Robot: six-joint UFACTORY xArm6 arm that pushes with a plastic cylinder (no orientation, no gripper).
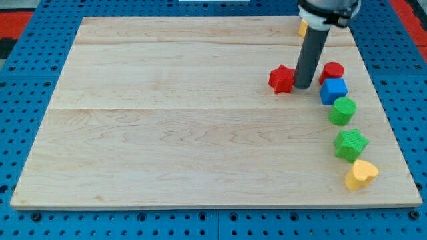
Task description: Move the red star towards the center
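Note:
The red star (281,79) lies on the wooden board (167,133), right of centre in the view's upper half. My tip (303,87) stands just to the star's right, touching or nearly touching its right side. The dark rod rises from there to the view's top. A red cylinder (331,71) lies just right of the rod.
Down the board's right side lie a blue cube (333,91), a green cylinder (343,111), a green star (351,144) and a yellow heart (361,173). A yellow block (303,28) shows partly behind the rod at the top. Blue pegboard surrounds the board.

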